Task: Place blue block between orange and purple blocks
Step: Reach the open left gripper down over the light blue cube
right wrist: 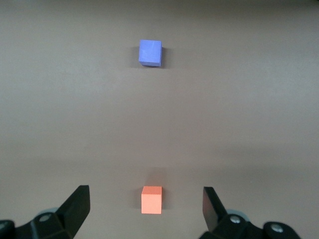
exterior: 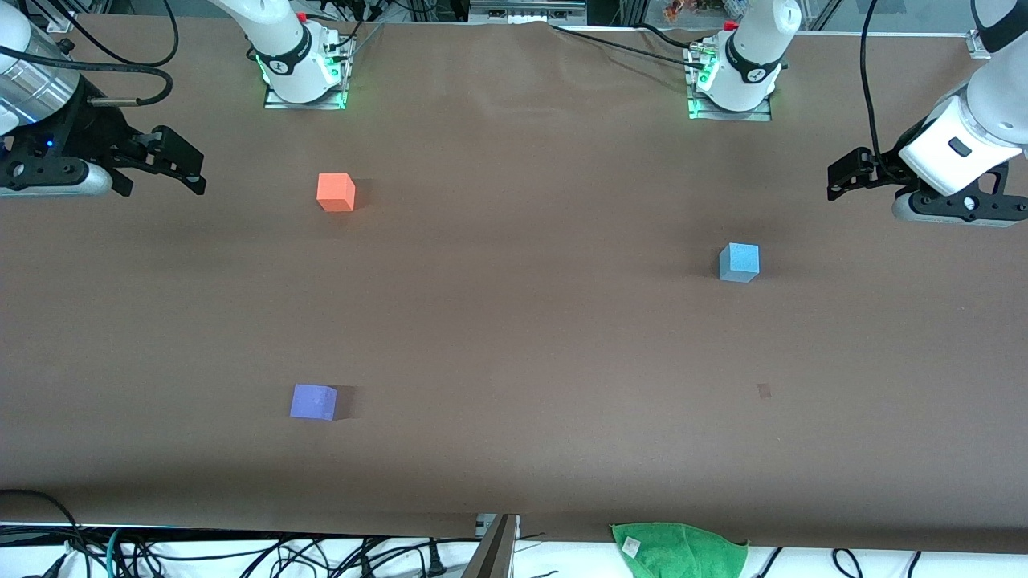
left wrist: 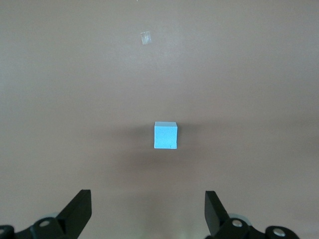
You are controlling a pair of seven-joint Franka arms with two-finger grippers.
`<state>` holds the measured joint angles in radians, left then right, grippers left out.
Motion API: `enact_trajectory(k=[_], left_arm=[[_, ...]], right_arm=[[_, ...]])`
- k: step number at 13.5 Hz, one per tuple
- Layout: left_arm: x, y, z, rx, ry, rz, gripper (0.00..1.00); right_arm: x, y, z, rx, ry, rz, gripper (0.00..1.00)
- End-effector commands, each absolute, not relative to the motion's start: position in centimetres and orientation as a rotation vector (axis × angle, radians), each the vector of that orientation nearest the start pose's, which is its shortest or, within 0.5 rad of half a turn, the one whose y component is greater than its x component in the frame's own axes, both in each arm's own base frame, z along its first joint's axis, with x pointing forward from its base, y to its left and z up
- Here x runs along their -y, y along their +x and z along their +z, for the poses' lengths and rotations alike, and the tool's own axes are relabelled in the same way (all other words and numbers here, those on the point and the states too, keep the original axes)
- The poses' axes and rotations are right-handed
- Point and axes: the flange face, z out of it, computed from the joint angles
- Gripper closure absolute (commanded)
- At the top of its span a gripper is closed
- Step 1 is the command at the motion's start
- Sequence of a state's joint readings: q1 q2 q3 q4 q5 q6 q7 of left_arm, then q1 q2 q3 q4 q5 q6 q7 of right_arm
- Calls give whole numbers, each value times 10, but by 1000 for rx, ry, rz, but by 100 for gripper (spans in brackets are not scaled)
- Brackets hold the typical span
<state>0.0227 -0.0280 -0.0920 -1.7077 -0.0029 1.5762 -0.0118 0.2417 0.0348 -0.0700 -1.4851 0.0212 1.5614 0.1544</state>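
The light blue block (exterior: pixel 739 262) sits on the brown table toward the left arm's end; it also shows in the left wrist view (left wrist: pixel 165 135). The orange block (exterior: pixel 336 193) and the purple block (exterior: pixel 313 401) sit toward the right arm's end, the purple one nearer the front camera, with a wide gap between them. In the right wrist view the orange block (right wrist: pixel 151 199) and the purple block (right wrist: pixel 150 53) both show. My left gripper (exterior: pixel 839 181) (left wrist: pixel 148 211) is open and empty above the table, apart from the blue block. My right gripper (exterior: pixel 183 164) (right wrist: pixel 145 199) is open and empty above the table, beside the orange block.
A green cloth (exterior: pixel 679 550) lies at the table's edge nearest the front camera. A small pale mark (exterior: pixel 764 391) is on the table, nearer the front camera than the blue block; it also shows in the left wrist view (left wrist: pixel 145 38). Cables run along that edge.
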Motion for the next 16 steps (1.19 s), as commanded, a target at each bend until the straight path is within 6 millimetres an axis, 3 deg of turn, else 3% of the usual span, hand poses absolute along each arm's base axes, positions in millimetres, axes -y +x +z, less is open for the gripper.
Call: enact_trajectory(k=[1,13,16], left_arm=[[36,540,577,-88,-3150,168,0],[35,540,574,-68,-3148,192,0],[42,535,565,-114,-3132,289,0]], right_arm=[[-99,558,649,106,-3113,-77,0],[-97,558,650,104,-3110,-79,0],[-95,558,648,99,-3111,-74,0]])
